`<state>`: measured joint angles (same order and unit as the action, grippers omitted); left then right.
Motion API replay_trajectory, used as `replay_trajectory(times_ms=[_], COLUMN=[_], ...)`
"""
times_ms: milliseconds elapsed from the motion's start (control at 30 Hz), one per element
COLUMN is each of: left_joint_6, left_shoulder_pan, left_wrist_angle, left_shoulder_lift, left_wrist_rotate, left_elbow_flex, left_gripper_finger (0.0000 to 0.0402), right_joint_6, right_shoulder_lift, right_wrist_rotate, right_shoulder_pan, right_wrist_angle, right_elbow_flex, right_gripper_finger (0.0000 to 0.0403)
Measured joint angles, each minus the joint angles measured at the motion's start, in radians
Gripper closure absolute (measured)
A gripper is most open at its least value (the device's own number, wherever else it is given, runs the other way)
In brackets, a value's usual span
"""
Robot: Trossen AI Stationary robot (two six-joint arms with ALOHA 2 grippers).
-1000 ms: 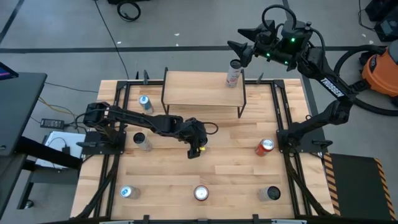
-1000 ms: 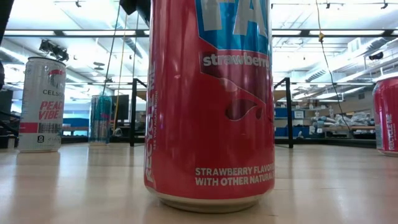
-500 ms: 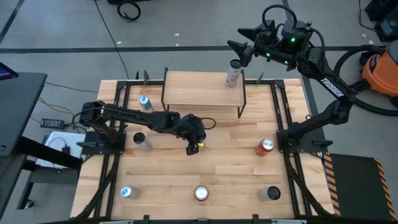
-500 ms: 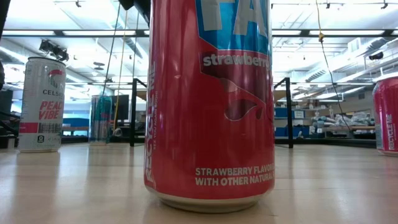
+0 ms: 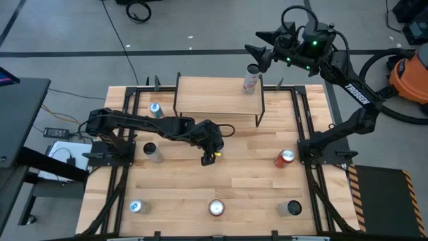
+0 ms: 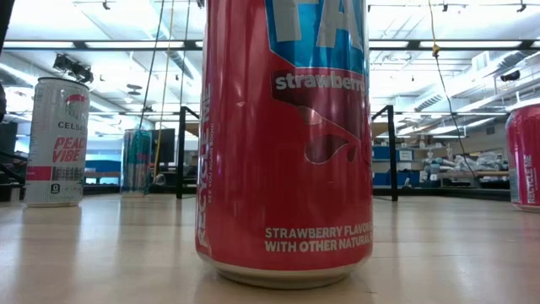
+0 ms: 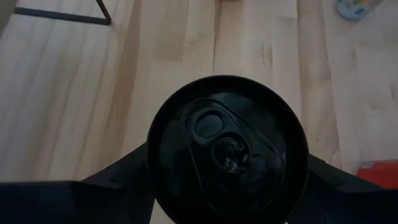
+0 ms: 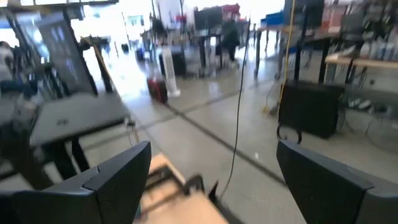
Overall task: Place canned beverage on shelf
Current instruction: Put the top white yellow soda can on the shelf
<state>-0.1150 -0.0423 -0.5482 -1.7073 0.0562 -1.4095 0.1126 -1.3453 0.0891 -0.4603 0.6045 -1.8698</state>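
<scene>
The left gripper is over the middle of the table, its fingers clasping a black can from both sides. The can is held above the table, long axis tilted, pull-tab top facing the wrist camera; in the high view the arm hides it. Further back, the shelf sits at the table's far edge, long side running left to right. A pale can stands upright on its right end. Above and just beside that can, the right gripper hangs released, jaws wide apart.

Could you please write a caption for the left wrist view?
Left pincer closing around a black can over the wooden table.
</scene>
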Motion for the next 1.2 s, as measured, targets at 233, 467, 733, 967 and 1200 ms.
replay_trajectory(times_ms=[233,467,733,967,1200], left_joint_6=[0.044,0.06,0.075,0.086,0.115], left_shoulder_pan=[0.013,0.047,0.108,0.169,0.233], left_wrist_angle=[-0.062,-0.138,-0.227,-0.262,-0.329], left_shoulder_lift=[0.0,0.0,0.0,0.0,0.0], left_wrist_rotate=[-0.001,0.0,0.001,0.0,0.0], left_elbow_flex=[-0.093,-0.189,-0.287,-0.337,-0.401], left_gripper_finger=[0.0138,0.0137,0.0137,0.0137,0.0136], right_joint_6=[-0.034,-0.028,-0.007,-0.005,0.016], right_shoulder_lift=[-0.003,-0.004,-0.004,-0.004,-0.004], right_wrist_rotate=[-0.051,-0.115,-0.158,-0.163,-0.163], right_shoulder_pan=[0.0,0.0,0.0,0.0,0.0], right_wrist_angle=[0.145,0.255,0.385,0.468,0.486], right_elbow_flex=[0.0,0.0,0.0,0.0,0.0], right_gripper_finger=[0.0045,0.0045,0.0045,0.0045,0.0045])
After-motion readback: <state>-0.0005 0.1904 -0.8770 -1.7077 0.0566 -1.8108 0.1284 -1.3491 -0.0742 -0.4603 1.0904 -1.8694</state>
